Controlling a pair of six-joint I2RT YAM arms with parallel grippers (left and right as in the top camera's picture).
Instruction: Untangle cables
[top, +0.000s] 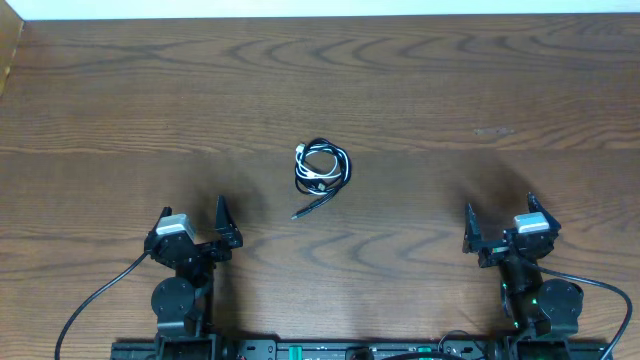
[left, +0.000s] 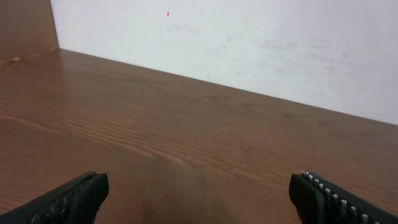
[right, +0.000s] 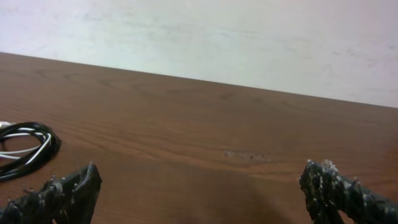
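Left hand (top: 193, 215) and right hand (top: 500, 212) open, well apart from coiled cables (top: 322, 167); light, floppy, probably grab loose black tail (top: 312, 206).

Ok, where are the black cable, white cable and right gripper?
black cable (top: 312, 205): overhead view, tail below the coil.
white cable (top: 304, 152): overhead view, bright part, coil's upper left.
right gripper (top: 500, 208): overhead view, midway between open jaws.

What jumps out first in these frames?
A small coil of black and white cables lies alone in the middle of the table, with one black end trailing toward the robot. The left gripper and right gripper sit near the front edge on either side, both open, empty and well clear of the coil.
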